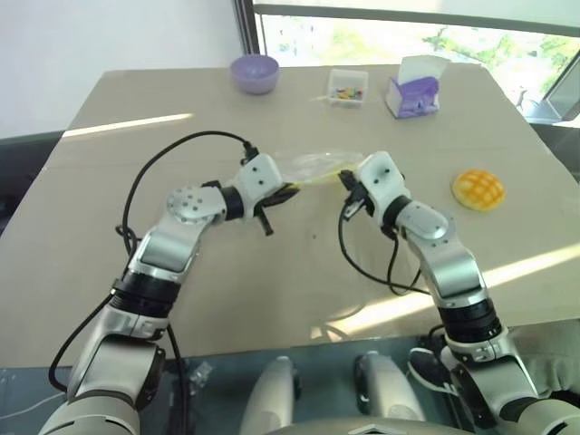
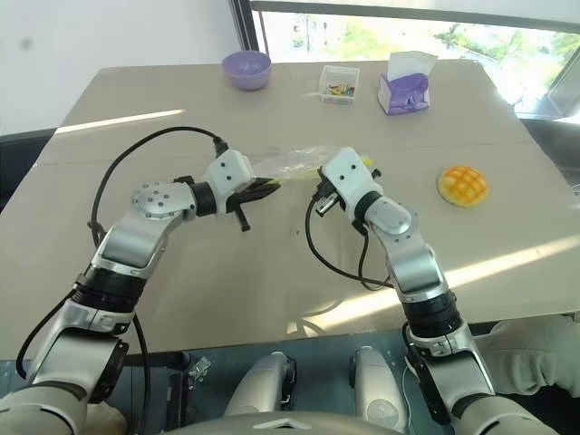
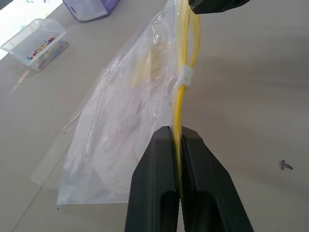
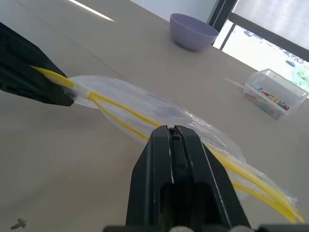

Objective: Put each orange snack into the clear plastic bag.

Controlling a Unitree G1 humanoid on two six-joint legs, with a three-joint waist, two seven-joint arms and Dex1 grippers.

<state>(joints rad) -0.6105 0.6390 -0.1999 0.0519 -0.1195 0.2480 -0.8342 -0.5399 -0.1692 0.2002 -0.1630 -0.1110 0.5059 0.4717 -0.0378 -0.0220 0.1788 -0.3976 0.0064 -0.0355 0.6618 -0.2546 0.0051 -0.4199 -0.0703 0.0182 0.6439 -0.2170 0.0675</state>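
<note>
The clear plastic bag (image 3: 125, 125) hangs stretched between the two arms near the middle of the beige surface (image 1: 272, 281), its yellow strip (image 3: 179, 96) pulled taut along the top edge, with a small white slider clipped on it. The bag's crinkly body sags away from the strip and trails onto the surface on the far side.

The left claw (image 3: 179, 140) has its black fingers pressed together on the yellow strip at one end. The right claw (image 4: 174, 133) is pinched onto the same strip further along, where the two yellow lines part slightly.

One orange snack (image 1: 478, 189) sits on the surface well off to the robot's right of the bag, dome up with its grid pattern showing, touching nothing.

Along the far edge stand a purple bowl (image 1: 255, 72), a small clear box of colourful bits (image 1: 348, 88) and a purple-and-white tissue box (image 1: 414, 91), all well apart from the bag.
</note>
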